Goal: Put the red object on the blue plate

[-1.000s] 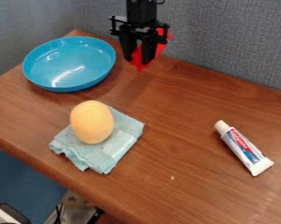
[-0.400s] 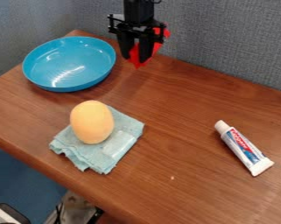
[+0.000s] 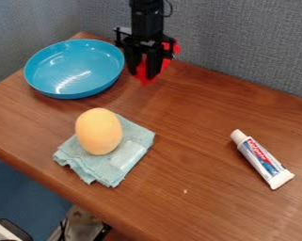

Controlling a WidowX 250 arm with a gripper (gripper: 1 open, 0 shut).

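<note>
Red object (image 3: 148, 69) sat clamped between the gripper's (image 3: 147, 68) fingers, just right of the blue plate (image 3: 72, 68), low over the counter (image 3: 203, 113) at its back edge. Against the frames from a moment before, the gripper had dropped a little toward the wood and edged slightly left in view; the red object went with it, jaws pinched on it throughout. Whether the object touched the counter could not be told from this angle.

Judgement: grasp looked secure, but the drop happened beside the plate, not over it, so the task was not advanced yet. Object was not on the plate; a shift left over the plate rim was probably still needed before release.

Rest was unchanged: orange egg-shaped thing (image 3: 98, 131) on the pale green cloth (image 3: 109, 152), well in front of the plate; toothpaste tube (image 3: 262, 158) far to the plate's right, near the counter's edge.
</note>
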